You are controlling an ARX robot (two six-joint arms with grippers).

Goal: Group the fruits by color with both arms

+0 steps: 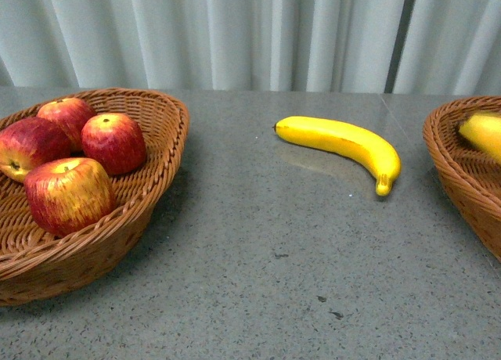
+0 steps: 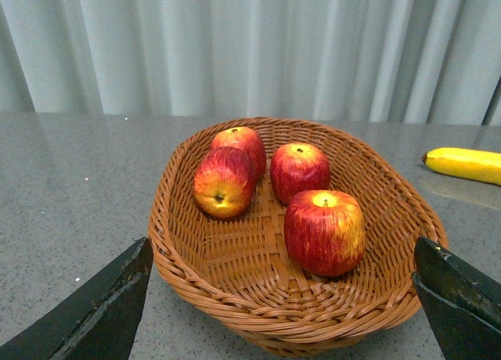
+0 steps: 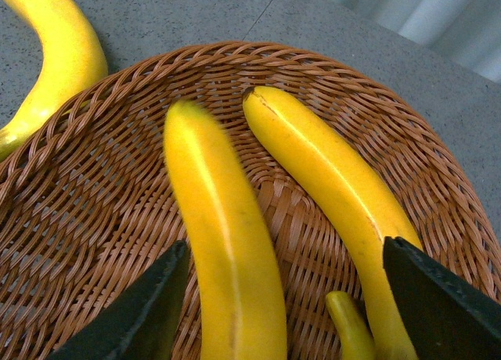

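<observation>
Jaws open on both sides, one banana (image 1: 344, 143) lying loose on the worktop (image 1: 258, 258).
We are holding our left jaws wide apart and empty, near the rim of the left basket (image 2: 180, 243), where four red apples (image 2: 300, 171) are sitting: the yellow-streaked apple (image 2: 324, 232) is lying nearest, and the other three are clustering behind it. Our right jaws are gaping less widely over the right basket (image 3: 94, 203), gripping nothing; two long bananas (image 3: 223, 250) are lying side by side below them, and a third yellow tip (image 3: 348, 325) is peeking in. Farther out, the loose banana is resting on the grey worktop between the baskets, nearer the right one. A pale curtain (image 1: 235, 31) is hanging at the back.
</observation>
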